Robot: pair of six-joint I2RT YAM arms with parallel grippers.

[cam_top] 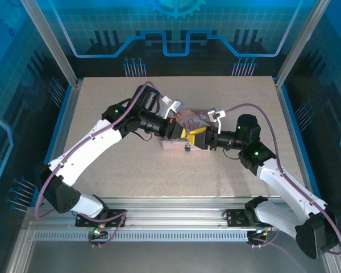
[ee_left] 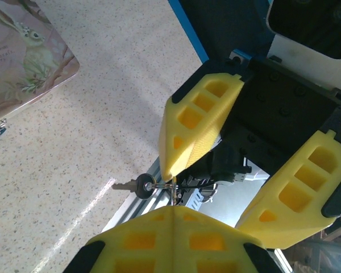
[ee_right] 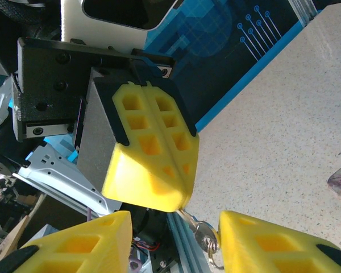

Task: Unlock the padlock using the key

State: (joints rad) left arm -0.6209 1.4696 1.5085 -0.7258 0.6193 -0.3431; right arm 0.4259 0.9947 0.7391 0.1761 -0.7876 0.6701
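The left gripper (ee_right: 181, 200), fingers pressed together, pinches the key (ee_left: 137, 186) by its ring end so the blade juts free. The right gripper (ee_right: 175, 227) hangs spread around it, probably to regrip. The padlock (cam_top: 187, 149) sits at the tin box's (cam_top: 193, 118) near edge

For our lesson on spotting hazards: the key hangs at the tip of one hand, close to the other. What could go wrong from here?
1. The left hand pinches only the ring end of the key, whose blade sticks out free; it could twist or slip out.
2. The open right hand flanks it closely; closing could knock the key down to the table.
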